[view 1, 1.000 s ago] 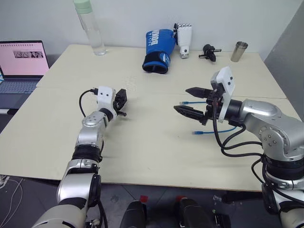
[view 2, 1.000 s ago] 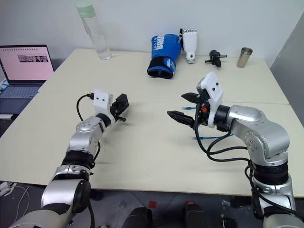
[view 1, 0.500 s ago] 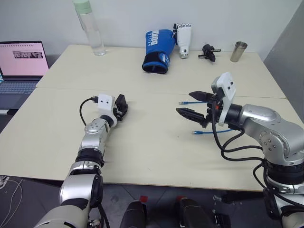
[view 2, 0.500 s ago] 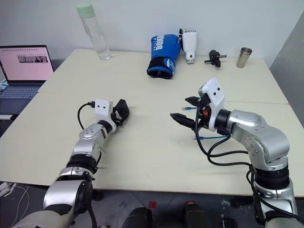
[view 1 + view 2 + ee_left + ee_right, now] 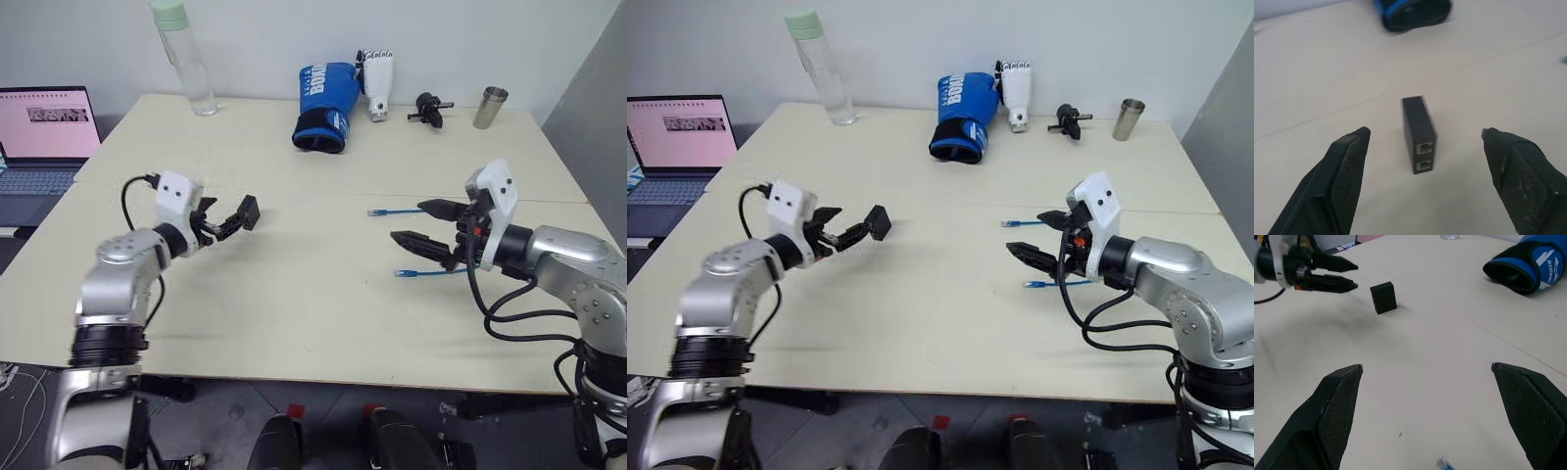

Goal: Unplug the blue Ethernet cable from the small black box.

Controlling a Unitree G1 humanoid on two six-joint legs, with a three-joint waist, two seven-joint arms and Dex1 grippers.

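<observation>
**Cable already free of the box; both arms clear of it**

Head views: the small black box [image 5: 880,222] sat on the table [image 5: 921,294] left of centre, on edge, with nothing plugged into it. The blue Ethernet cable [image 5: 411,243] lay well apart on the right side, one clear plug pointing toward the middle and another nearer me, the cord between them running behind my right gripper [image 5: 423,223]. I judged the unplugging done; any next move called only for drawing the arms off without nudging either piece. My left gripper [image 5: 838,228] hung just left of the box, fingers spread and holding nothing. My right gripper had its fingers wide apart, empty. Far across the table stood a clear bottle [image 5: 184,57], a blue boxing glove [image 5: 323,106], a white robotic hand [image 5: 378,83], a black knobbed gadget [image 5: 429,107] and a metal cup [image 5: 492,106]; a laptop [image 5: 44,132] sat off the far left. None blocked either arm.

Left wrist view: the box stood between my spread fingers [image 5: 1344,166] but beyond their tips, untouched, both its ports empty.

Right wrist view: my fingers [image 5: 1334,406] gaped wide; a plug tip of the cable showed near them, the box and left gripper well beyond
</observation>
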